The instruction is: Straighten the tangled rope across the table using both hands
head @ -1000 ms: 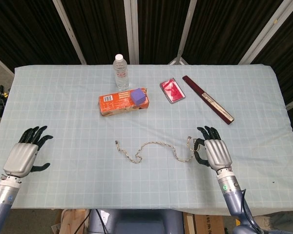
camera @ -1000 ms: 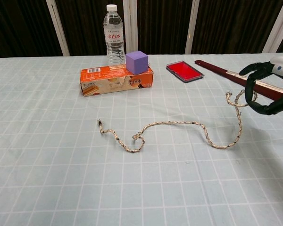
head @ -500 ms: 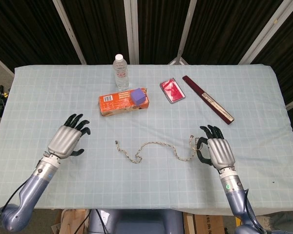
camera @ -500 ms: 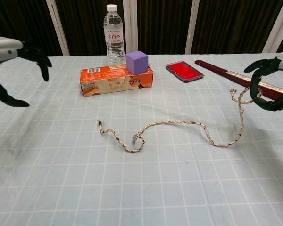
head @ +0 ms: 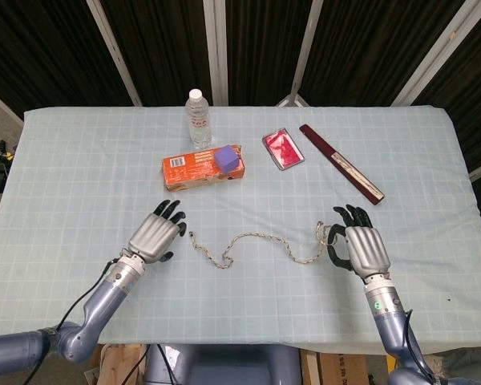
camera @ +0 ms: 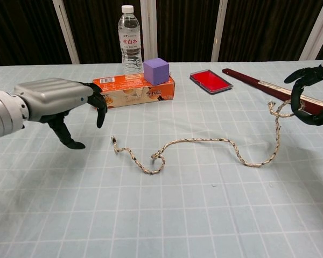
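Observation:
The braided rope [head: 256,236] lies in a wavy line across the middle of the table, with a small loop near its left part [camera: 157,157]. My right hand [head: 359,245] pinches the rope's right end, which rises off the cloth to the fingers of my right hand [camera: 310,97] in the chest view. My left hand [head: 155,237] hovers just left of the rope's free left end [camera: 114,141], fingers apart and curved downward, holding nothing; in the chest view my left hand [camera: 54,102] stands above the cloth.
Behind the rope stand an orange box [head: 194,170] with a purple cube [head: 227,157] on it and a water bottle [head: 197,116]. A red tin [head: 283,149] and a long dark red case [head: 341,163] lie at the back right.
My left hand has swept in from the table's left side to beside the rope's left end. My right hand has drawn the right end slightly to the right.

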